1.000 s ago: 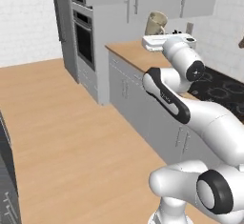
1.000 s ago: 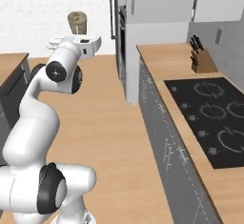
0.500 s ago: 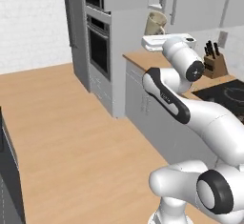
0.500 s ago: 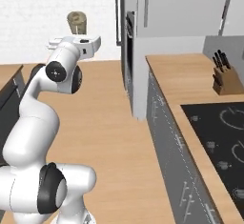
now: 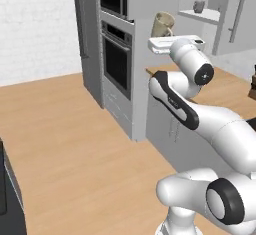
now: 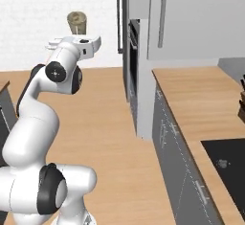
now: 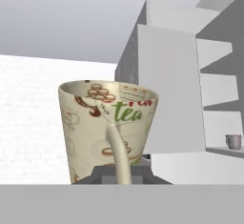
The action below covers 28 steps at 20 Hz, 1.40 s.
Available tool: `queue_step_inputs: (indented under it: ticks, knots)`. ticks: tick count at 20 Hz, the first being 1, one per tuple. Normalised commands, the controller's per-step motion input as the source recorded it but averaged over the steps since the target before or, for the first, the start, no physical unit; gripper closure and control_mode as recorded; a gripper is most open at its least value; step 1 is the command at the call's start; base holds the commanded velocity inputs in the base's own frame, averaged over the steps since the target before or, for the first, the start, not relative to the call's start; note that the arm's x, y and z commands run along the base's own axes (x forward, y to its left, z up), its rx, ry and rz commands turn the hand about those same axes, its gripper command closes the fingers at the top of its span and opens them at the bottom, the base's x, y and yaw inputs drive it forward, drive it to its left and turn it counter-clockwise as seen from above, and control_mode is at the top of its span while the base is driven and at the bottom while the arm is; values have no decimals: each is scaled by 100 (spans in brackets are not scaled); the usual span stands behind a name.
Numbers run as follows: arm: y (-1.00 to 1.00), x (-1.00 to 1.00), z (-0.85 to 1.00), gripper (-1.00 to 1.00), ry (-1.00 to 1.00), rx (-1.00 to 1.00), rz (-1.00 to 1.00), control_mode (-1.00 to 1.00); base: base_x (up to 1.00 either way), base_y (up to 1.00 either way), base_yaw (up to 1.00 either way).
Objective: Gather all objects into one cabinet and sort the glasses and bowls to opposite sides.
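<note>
A cream mug (image 5: pixel 162 25) printed with "tea" rides upright above my raised hand, my gripper (image 5: pixel 161 36) shut on its base. From the right base camera the same mug (image 6: pixel 77 23) stands over the gripper (image 6: pixel 77 35), high above the wooden floor. Up close in the hand view, the mug (image 7: pixel 109 127) shows its handle facing the camera. A small grey mug (image 5: pixel 199 6) stands on the white shelf board of the open cabinet (image 5: pixel 205 15), up and to the right of the held mug; it is also the grey mug (image 7: pixel 233 141) on the shelf (image 7: pixel 221 150). The bowl is out of view.
A tall unit with a built-in oven (image 5: pixel 117 54) stands left of the wooden counter (image 5: pixel 227 86). The counter (image 6: pixel 201 99) carries a black cooktop (image 6: pixel 229 171) and a knife block (image 6: pixel 242 108). Open wooden floor (image 5: pixel 65 129) lies to the left.
The base has driven along the counter, so the whole scene has shifted and the oven unit and cabinet shelf now lie closer. The arm still holds the mug raised the same way.
</note>
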Motion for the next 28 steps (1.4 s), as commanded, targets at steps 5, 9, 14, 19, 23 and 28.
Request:
queue_step_inputs:
  ticks: [5,9,14,19,23,28]
  knots:
    - [0,0,0,100,0,0,0,100,74,4,-17]
    - [0,0,0,100,0,0,0,100,54,0,-37]
    - [0,0,0,100,0,0,0,100,39,0,-44]
    - [0,0,0,100,0,0,0,100,33,0,-41]
    - [0,0,0,100,0,0,0,100,24,9,-32]
    - [0,0,0,100,0,0,0,100,25,59,-7]
